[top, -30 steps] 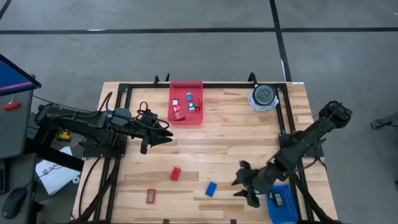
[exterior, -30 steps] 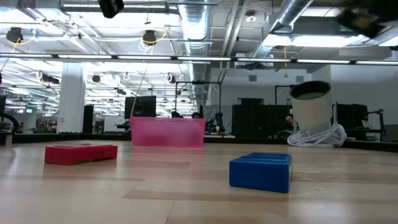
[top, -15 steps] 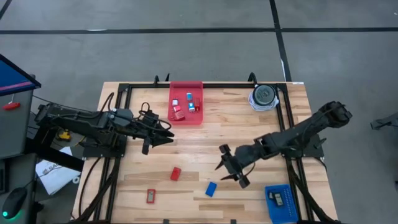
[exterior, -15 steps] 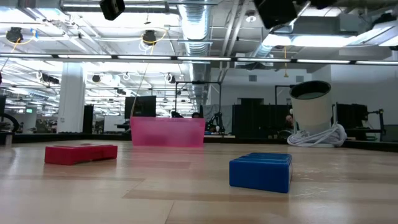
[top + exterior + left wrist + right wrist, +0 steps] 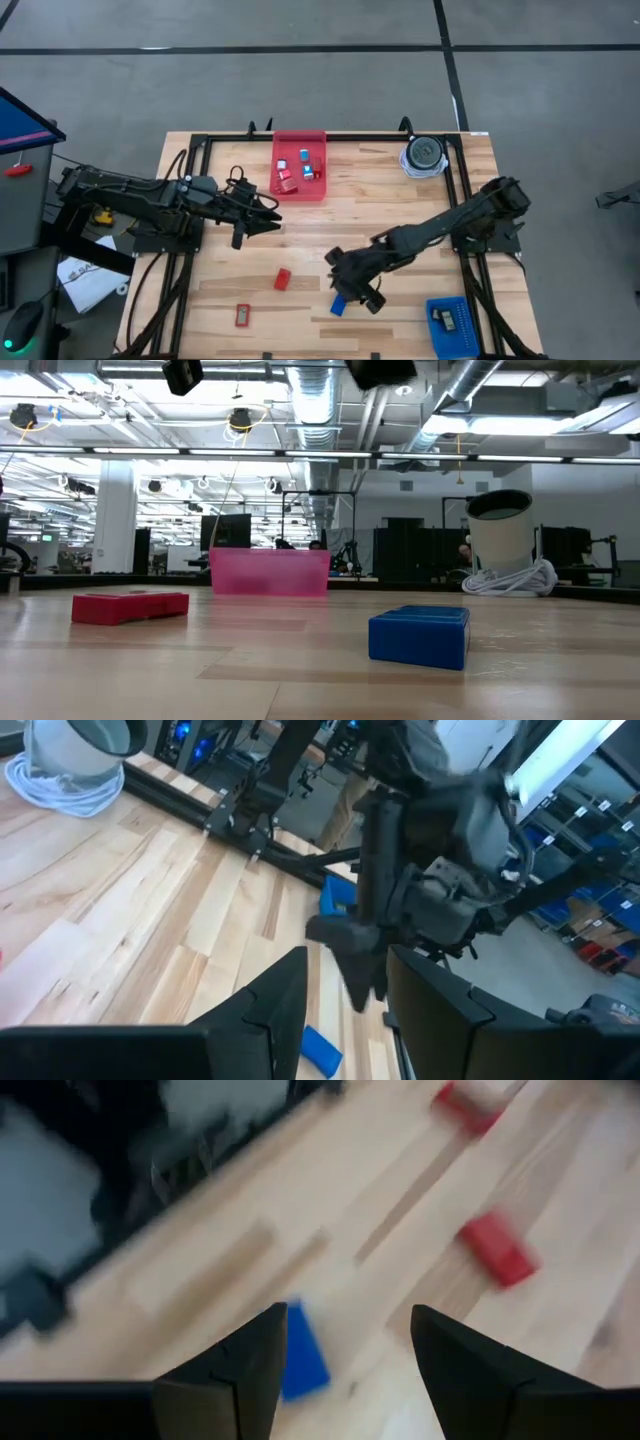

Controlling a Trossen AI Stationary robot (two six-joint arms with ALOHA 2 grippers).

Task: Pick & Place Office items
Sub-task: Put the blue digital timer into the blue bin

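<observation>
A blue block (image 5: 339, 304) (image 5: 418, 637) (image 5: 300, 1352) lies flat on the wood near the table's near edge. My right gripper (image 5: 354, 284) (image 5: 345, 1370) hovers part open well above and to the far side of it, touching nothing. A red block (image 5: 282, 279) (image 5: 130, 607) (image 5: 497, 1250) lies to its left, and a flat red piece with a dark middle (image 5: 242, 315) sits farther left. My left gripper (image 5: 270, 213) (image 5: 345, 1010) waits open in the air near the red tray (image 5: 299, 190), which holds several small red and blue pieces.
A blue tray (image 5: 465, 335) at the near right corner holds a dark flat piece (image 5: 447, 320). A round grey-and-white object with a coiled cord (image 5: 424, 155) (image 5: 505, 555) stands at the far right. Black frame rails (image 5: 190, 250) run along the table's sides.
My right arm has swung from over the blue tray at the near right corner toward the table's left and now hangs over the blue block. The blocks have not moved.
</observation>
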